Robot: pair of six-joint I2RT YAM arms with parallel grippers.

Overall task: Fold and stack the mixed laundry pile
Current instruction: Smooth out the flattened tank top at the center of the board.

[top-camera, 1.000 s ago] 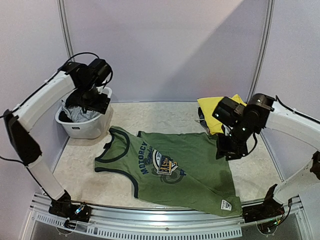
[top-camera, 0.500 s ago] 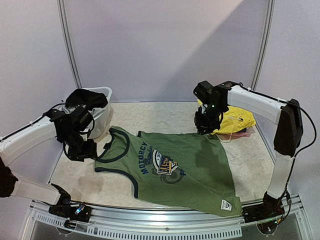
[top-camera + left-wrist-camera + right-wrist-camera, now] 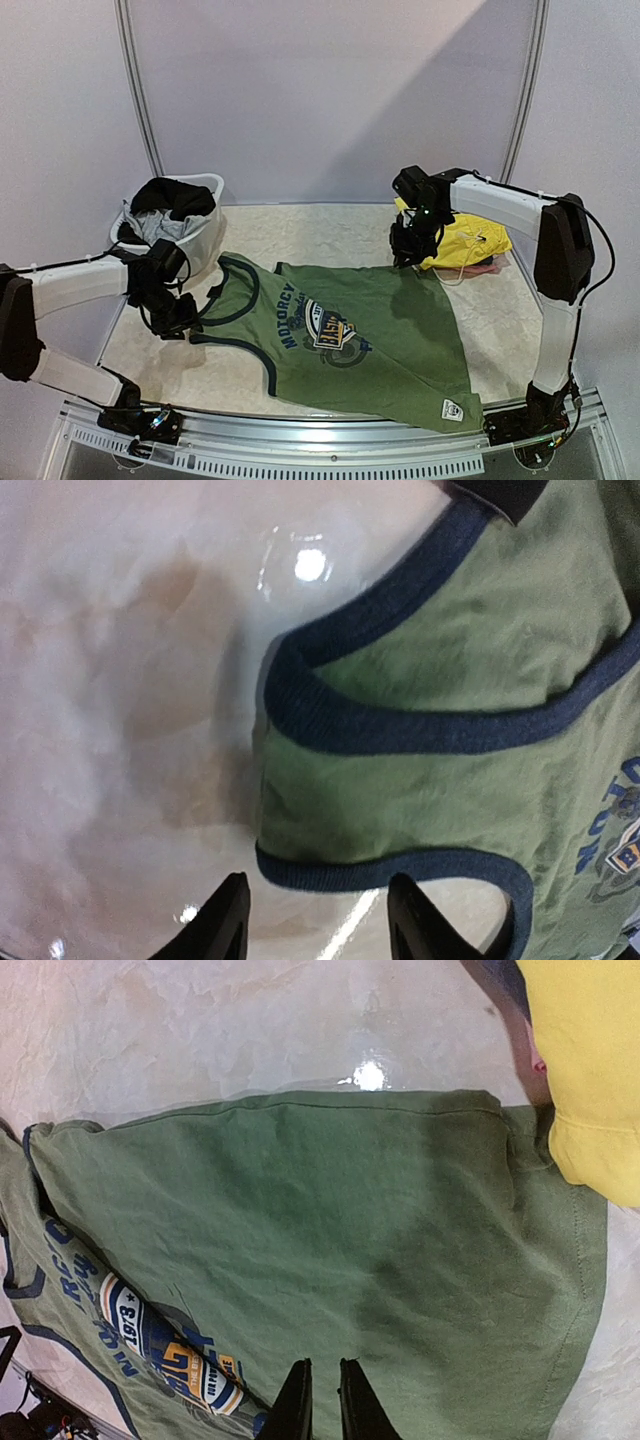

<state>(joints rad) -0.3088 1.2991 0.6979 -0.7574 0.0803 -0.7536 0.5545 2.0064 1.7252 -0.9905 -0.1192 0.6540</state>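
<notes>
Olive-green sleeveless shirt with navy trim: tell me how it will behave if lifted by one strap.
Probably floppy: the olive-green shirt with navy trim lies flat and wrinkled, so it should sag from one grip. Likely light; the fabric looks thin. Pushed on the glossy tabletop, it may bunch, not slide.

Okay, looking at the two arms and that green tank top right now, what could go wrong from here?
The right fingers, close together, hover over the green tank top right beside the yellow garment lying against its corner; a grab there might drag the yellow piece along. The left fingers are open at the navy-trimmed shoulder strap; pinching only that narrow strap could bunch or skew the top instead of folding it cleanly.
</notes>
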